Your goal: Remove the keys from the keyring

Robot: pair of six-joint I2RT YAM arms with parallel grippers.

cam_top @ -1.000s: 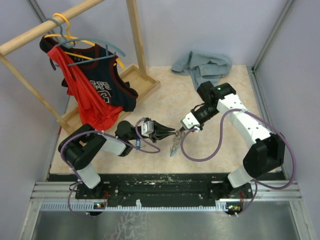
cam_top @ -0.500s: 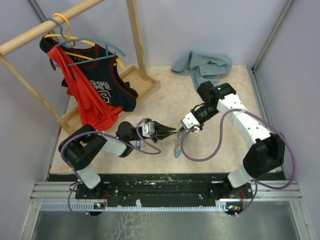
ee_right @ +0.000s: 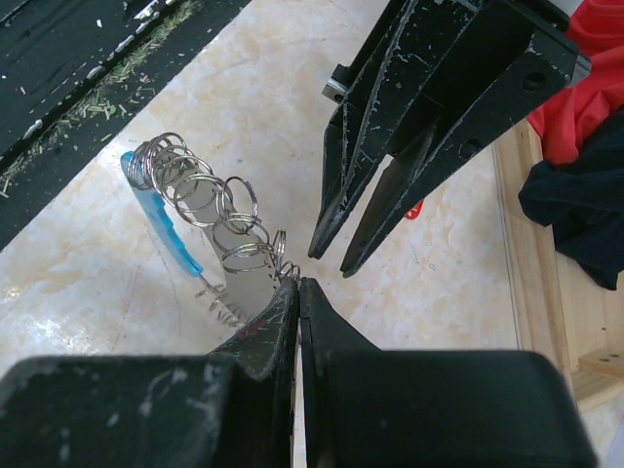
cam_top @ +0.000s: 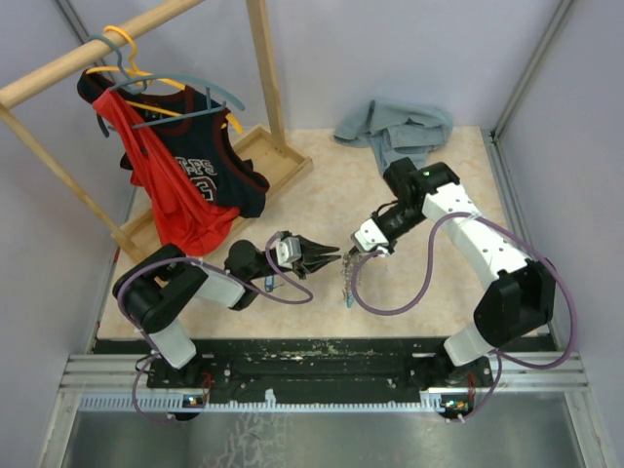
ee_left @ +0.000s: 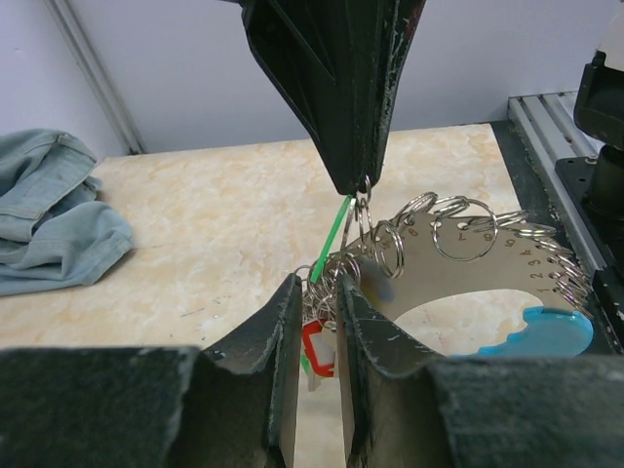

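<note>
The keyring bunch (cam_top: 344, 283) hangs from my right gripper (cam_top: 353, 252), which is shut on one small ring at the top of it. In the left wrist view the right gripper (ee_left: 361, 183) pinches that ring. Below it are several silvery rings (ee_left: 429, 229) on a curved numbered metal plate (ee_left: 439, 278) with a light blue end (ee_left: 541, 331). My left gripper (ee_left: 317, 288) is narrowly open. A cluster of rings and a red tag (ee_left: 322, 343) show in its gap, with a green tag (ee_left: 338, 222) above. In the right wrist view my right gripper (ee_right: 297, 283) holds the rings (ee_right: 224, 210), and the left gripper (ee_right: 330, 261) shows nothing between its tips.
A blue-grey cloth (cam_top: 395, 127) lies at the back of the table. A wooden clothes rack (cam_top: 263, 68) with red and black jerseys (cam_top: 185, 185) stands at the back left on a wooden base (cam_top: 278, 161). A black rail (cam_top: 322, 356) runs along the near edge.
My left gripper has stayed in about the same place. The bunch has swung from slanting toward the left gripper to hanging straight below the right gripper.
</note>
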